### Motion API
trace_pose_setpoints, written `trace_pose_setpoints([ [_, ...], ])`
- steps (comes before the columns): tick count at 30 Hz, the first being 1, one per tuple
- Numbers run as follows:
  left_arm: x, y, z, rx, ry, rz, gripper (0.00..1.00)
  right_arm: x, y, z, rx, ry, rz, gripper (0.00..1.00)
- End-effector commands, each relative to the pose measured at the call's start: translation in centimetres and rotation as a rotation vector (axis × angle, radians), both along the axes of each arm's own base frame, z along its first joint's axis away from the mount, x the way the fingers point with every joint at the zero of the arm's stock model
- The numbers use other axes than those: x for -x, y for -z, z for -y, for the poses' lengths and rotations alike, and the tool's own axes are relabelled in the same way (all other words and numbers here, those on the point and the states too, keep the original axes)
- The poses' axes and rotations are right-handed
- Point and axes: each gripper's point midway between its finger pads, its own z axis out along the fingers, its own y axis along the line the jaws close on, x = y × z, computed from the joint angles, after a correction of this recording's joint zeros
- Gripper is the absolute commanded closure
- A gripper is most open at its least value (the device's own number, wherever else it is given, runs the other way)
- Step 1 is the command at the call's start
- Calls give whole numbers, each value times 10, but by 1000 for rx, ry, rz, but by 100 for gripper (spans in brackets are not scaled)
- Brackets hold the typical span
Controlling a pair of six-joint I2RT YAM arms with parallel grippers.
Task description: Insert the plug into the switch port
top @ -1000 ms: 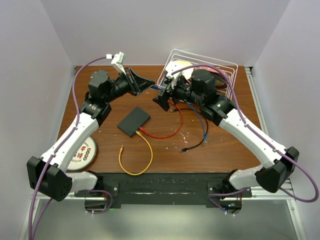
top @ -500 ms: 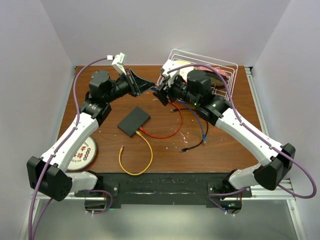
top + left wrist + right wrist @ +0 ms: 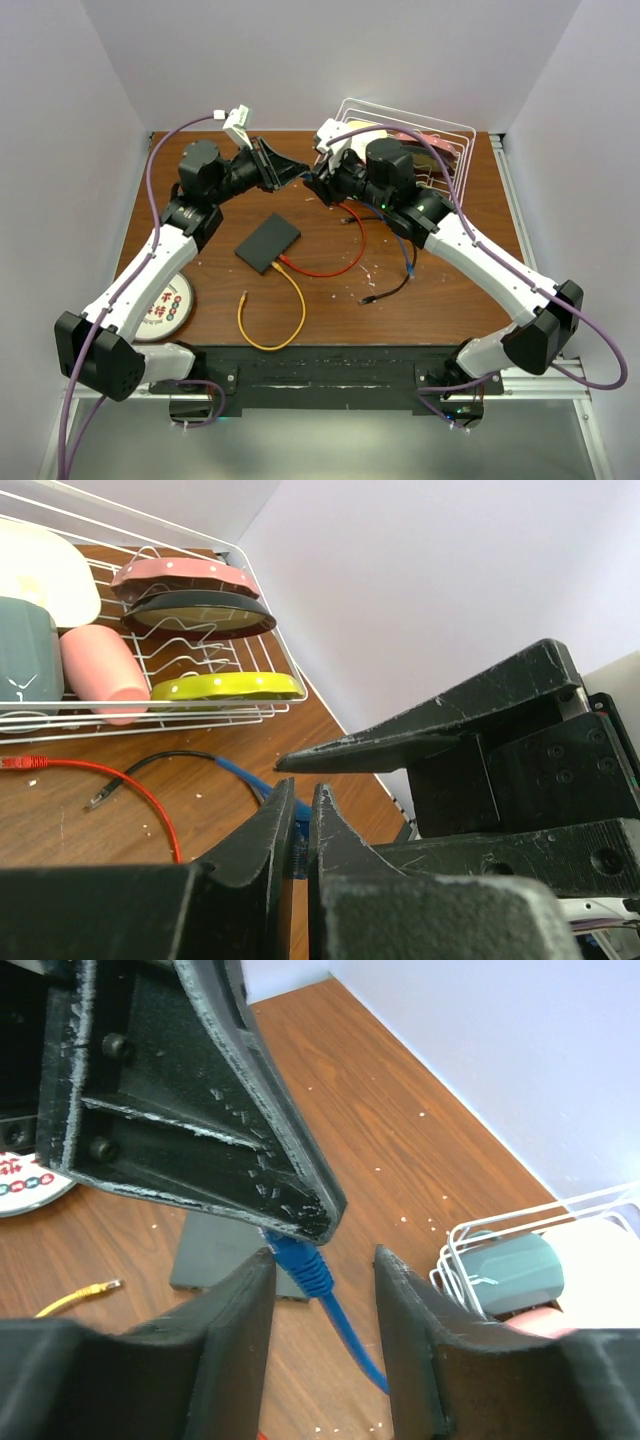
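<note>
left gripper (image 3: pixel 300 825) is pinched tight on the blue plug (image 3: pixel 300 1263), up in the air. right gripper (image 3: pixel 325 1260) is half open around it, not gripping. switch (image 3: pixel 268 243) sits on the table (image 3: pixel 340 310) below, so insertion's all left to do.

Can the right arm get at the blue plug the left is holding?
Likely yes: the blue plug sticks out below the left fingers, between the right fingers, which stand apart with nothing blocking.
</note>
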Motion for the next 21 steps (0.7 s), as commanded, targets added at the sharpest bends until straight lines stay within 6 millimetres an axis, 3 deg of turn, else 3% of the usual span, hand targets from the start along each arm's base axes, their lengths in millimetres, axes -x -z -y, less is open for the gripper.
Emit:
trace_pose_setpoints([
  [1,10,-23,6,41,51,43,100,-7,-37,-3,-72,24,75,66],
  [6,10,-23,6,40,56,44,100,-6,-40,-2,-90,29,82,91],
  [7,11,-23,6,40,57,44,100,-6,-41,-1,-91,32,85,100],
  [16,8,-17,5,31,46,52,96,-7,-37,0,-82,38,84,100],
  [19,4,-13,2,18,34,62,73,-6,-33,0,-72,33,77,100],
  [20,3,-12,1,15,32,65,52,-5,-32,0,-67,25,73,100],
  [21,0,-12,-3,11,25,70,45,-4,-30,0,-62,23,72,100],
])
